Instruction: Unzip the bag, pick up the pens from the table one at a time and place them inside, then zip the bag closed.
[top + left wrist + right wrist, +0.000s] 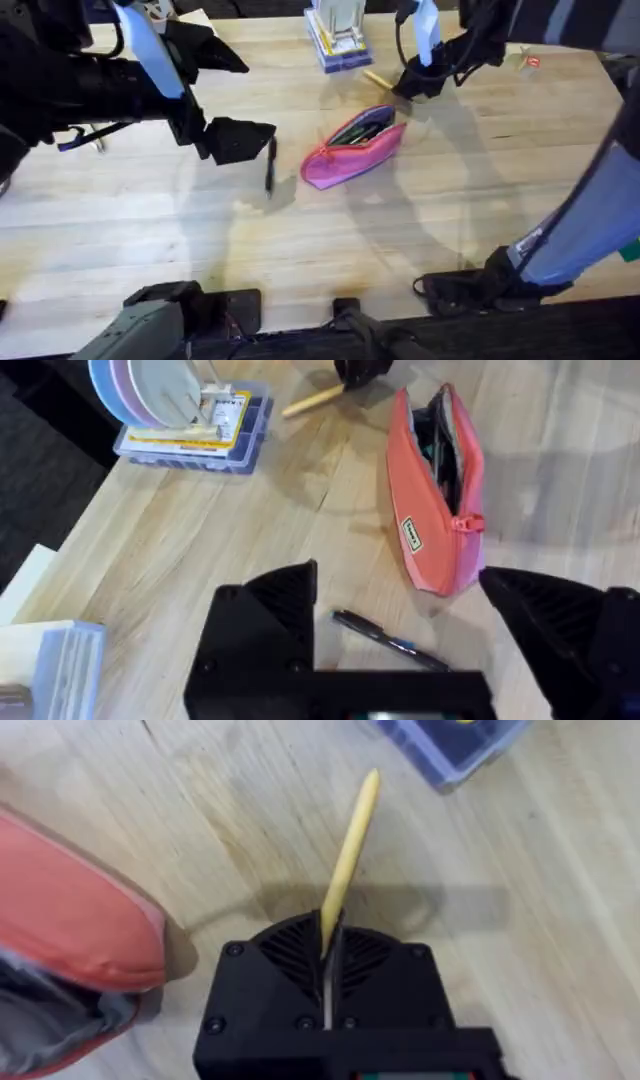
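Right gripper [330,960], upper right of overhead, jaws clamped on the yellow-tan pen [350,855] by one end; light, rigid, slick, may pivot. Left gripper [400,630] jaws apart over the black pen [270,165] lying on the counter [150,230], centre-left. Pink bag [355,148], soft, lies unzipped mid-frame.

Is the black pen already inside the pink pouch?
No, the black pen lies on the table beside the open pink pouch, below the left gripper's open fingers.

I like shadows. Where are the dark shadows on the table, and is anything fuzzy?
Overhead: soft grey arm shadows fall on the table beside the pink bag; the left arm looks big and blurry. Right wrist: a dark shadow lies under the yellow pen.
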Action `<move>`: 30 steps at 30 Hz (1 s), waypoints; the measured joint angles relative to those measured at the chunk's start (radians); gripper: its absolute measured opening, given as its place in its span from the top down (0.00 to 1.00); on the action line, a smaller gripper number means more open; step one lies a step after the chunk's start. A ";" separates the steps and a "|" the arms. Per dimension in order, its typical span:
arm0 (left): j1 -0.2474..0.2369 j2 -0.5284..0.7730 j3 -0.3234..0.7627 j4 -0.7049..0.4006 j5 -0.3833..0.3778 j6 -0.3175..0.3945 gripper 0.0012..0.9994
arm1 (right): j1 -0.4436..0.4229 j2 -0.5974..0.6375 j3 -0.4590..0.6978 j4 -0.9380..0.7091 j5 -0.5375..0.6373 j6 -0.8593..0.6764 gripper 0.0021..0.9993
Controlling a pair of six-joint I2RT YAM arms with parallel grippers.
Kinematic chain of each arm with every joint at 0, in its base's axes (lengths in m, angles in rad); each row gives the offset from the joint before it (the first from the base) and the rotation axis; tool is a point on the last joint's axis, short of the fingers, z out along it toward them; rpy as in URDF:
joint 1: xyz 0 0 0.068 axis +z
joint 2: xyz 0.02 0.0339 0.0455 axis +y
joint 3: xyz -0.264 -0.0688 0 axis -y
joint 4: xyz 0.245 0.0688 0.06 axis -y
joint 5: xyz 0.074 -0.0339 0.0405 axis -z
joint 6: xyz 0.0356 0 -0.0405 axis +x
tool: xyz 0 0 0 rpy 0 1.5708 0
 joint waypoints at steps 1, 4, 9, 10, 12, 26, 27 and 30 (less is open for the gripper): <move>0.000 0.000 0.000 0.000 0.000 0.000 0.01 | 0.000 -0.017 -0.001 -0.007 0.004 0.000 0.97; 0.000 0.000 0.000 0.000 0.001 0.000 0.01 | 0.000 -0.079 -0.001 -0.040 0.019 -0.004 0.97; 0.000 0.000 0.000 0.000 0.000 0.000 0.01 | 0.000 -0.185 -0.001 -0.113 0.044 -0.036 0.97; 0.000 0.000 0.000 0.000 0.000 0.000 0.01 | 0.000 -0.206 -0.001 -0.119 0.047 -0.040 0.97; 0.000 0.000 0.000 0.000 0.000 0.000 0.01 | 0.000 -0.248 -0.001 -0.135 0.051 -0.051 0.97; 0.000 0.000 0.000 0.000 0.000 0.000 0.01 | 0.026 -0.567 -0.001 -0.439 0.055 -0.164 0.97; 0.000 0.000 0.000 0.000 0.000 0.000 0.01 | 0.037 -0.593 -0.001 -0.465 0.055 -0.176 0.97; 0.000 0.000 0.000 0.000 0.000 0.000 0.01 | 0.071 -0.657 -0.001 -0.521 0.055 -0.201 0.97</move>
